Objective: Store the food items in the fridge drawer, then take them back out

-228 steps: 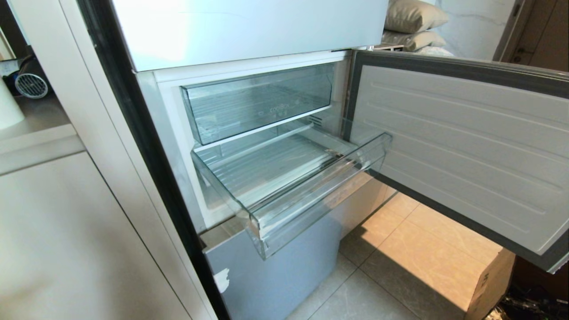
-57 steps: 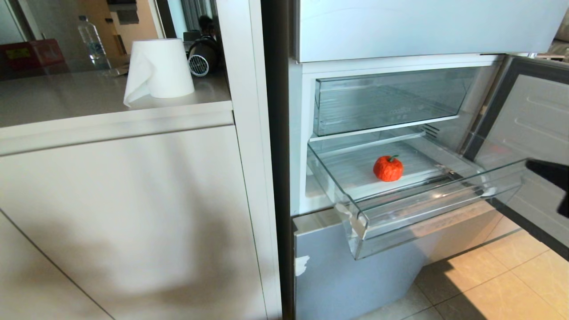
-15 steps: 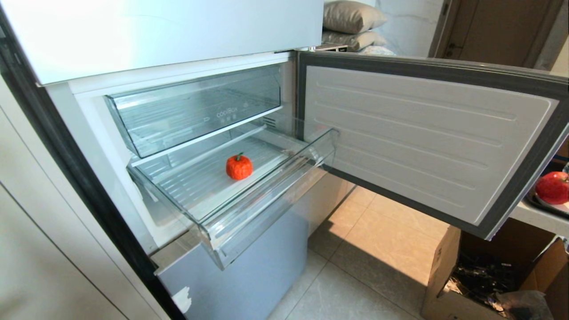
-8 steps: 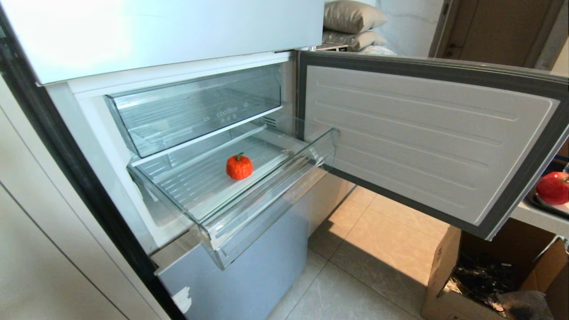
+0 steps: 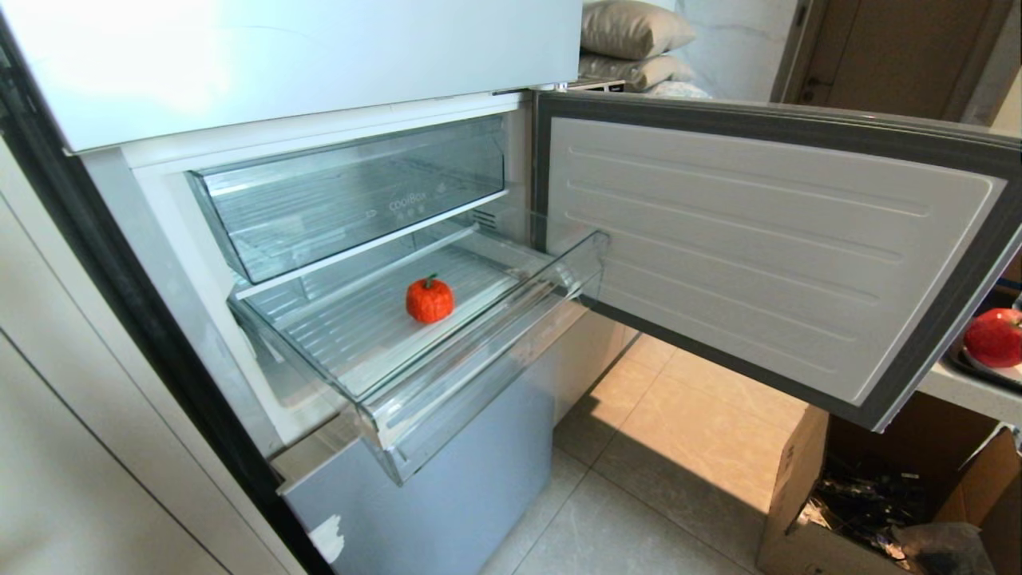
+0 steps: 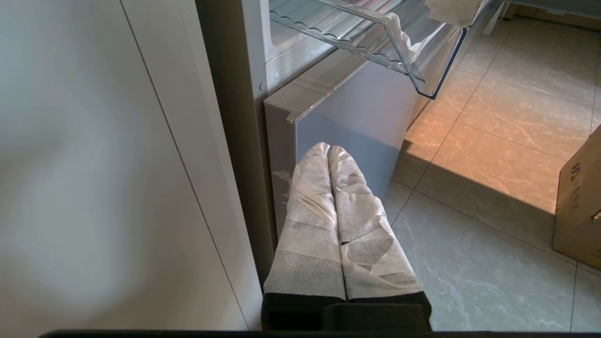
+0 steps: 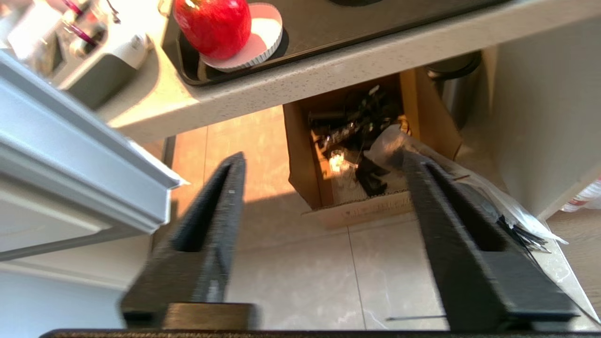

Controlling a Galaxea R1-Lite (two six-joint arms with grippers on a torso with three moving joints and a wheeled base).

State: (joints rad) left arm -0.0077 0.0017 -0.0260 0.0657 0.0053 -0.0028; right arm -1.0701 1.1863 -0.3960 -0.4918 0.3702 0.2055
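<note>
The drawer (image 5: 447,383) stands pulled out from the fridge, and the small pumpkin sits on its ribbed floor, near the middle and a little behind the stepped front lip. Neither arm shows from the head. The right gripper (image 7: 324,159) is off to the drawer's right, past the open door (image 5: 766,247), its jaws spread wide with nothing between them, aimed at the floor and a cardboard box (image 7: 357,169) under a counter (image 7: 300,89). On that counter, on a dark tray, rests a red apple (image 7: 212,23) on a white dish. That apple looks like the next item to go in, so I would bring the spread jaws up level with it, straddle it at its widest part and close gently, since a round smooth fruit can squirt out of flat pads. Then carry it over the door's edge, not through it, and set it down beside the pumpkin, not on it. The left gripper (image 6: 328,149) hangs below the drawer's front corner, fingers pressed together, idle.
</note>
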